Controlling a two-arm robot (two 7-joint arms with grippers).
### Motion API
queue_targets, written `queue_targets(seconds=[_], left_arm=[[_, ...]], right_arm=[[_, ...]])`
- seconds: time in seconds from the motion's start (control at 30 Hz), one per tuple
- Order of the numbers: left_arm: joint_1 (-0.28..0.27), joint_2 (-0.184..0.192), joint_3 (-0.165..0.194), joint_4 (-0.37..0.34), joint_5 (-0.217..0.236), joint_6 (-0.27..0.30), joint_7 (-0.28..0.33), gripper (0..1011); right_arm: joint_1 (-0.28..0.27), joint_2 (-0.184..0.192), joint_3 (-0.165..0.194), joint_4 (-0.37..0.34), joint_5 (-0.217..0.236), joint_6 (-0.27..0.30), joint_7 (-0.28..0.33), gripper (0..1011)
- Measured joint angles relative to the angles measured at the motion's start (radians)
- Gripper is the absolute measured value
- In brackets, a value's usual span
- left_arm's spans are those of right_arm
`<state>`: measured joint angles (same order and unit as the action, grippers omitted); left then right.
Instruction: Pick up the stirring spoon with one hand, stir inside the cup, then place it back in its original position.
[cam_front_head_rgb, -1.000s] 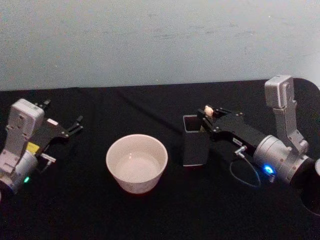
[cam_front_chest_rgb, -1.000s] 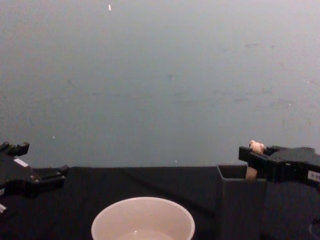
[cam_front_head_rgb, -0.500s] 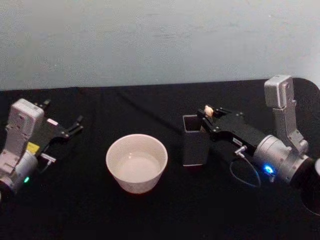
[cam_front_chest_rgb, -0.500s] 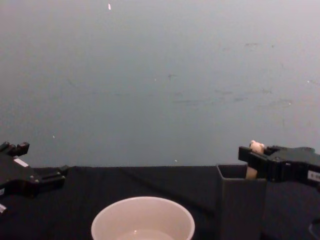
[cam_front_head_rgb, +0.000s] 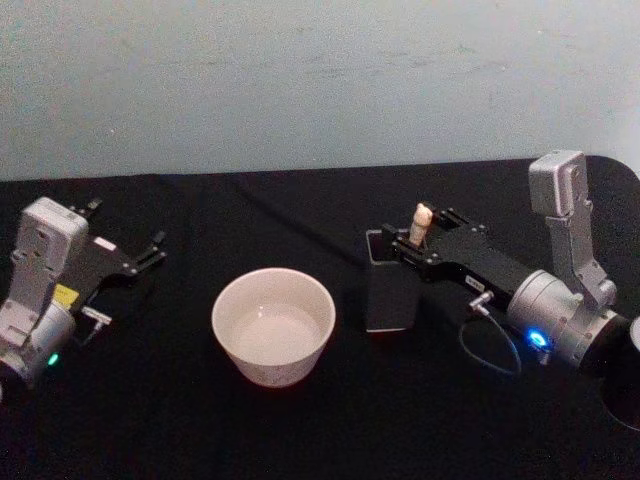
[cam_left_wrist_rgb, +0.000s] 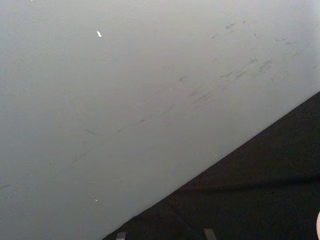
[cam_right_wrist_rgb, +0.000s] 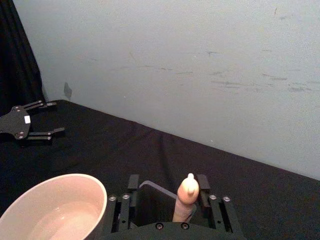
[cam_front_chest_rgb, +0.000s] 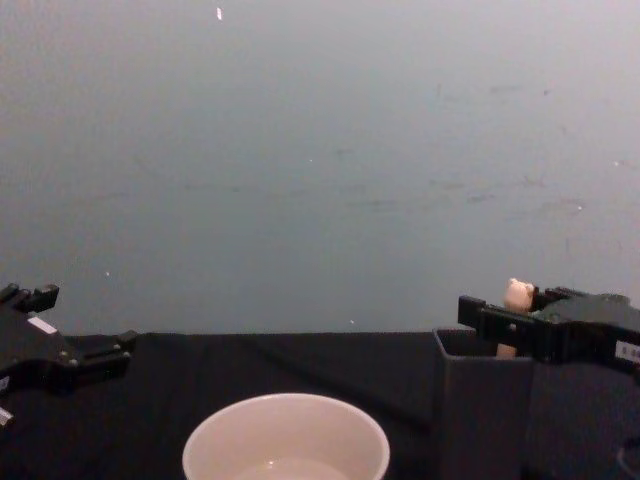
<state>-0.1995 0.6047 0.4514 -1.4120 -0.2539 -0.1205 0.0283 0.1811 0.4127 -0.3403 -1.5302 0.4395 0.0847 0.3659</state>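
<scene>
The stirring spoon (cam_front_head_rgb: 420, 223) hides its bowl and neck inside the dark holder (cam_front_head_rgb: 388, 290); the cup (cam_front_chest_rgb: 286, 437) is cut off by the chest view's bottom edge.

Right claw (cam_front_head_rgb: 412, 245) opens wider over the holder (cam_front_head_rgb: 388, 290); stirring spoon (cam_front_head_rgb: 419, 223) handle now sticks up higher, right of frame center in head view.

Cream-white cup (cam_front_head_rgb: 273, 326), dark grey holder (cam_front_head_rgb: 389, 287), beige spoon handle (cam_front_head_rgb: 419, 224), black tablecloth (cam_front_head_rgb: 300, 430)
</scene>
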Motion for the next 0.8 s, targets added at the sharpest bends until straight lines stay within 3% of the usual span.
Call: queue_targets(seconds=[0.17,0.4,0.6,0.8], left_arm=[[0.000,0.000,0.000,0.000,0.000,0.000,0.000,1001],[0.000,0.000,0.000,0.000,0.000,0.000,0.000,1001],[0.000,0.000,0.000,0.000,0.000,0.000,0.000,1001],[0.000,0.000,0.000,0.000,0.000,0.000,0.000,1001]], right_arm=[[0.000,0.000,0.000,0.000,0.000,0.000,0.001,857],[0.000,0.000,0.001,0.000,0.001,-0.002,0.001,1002],[0.003,-0.007,0.016,-0.010,0.012,-0.043,0.016,1000],[0.018,-0.033,0.073,-0.023,0.013,-0.128,-0.024,1002]])
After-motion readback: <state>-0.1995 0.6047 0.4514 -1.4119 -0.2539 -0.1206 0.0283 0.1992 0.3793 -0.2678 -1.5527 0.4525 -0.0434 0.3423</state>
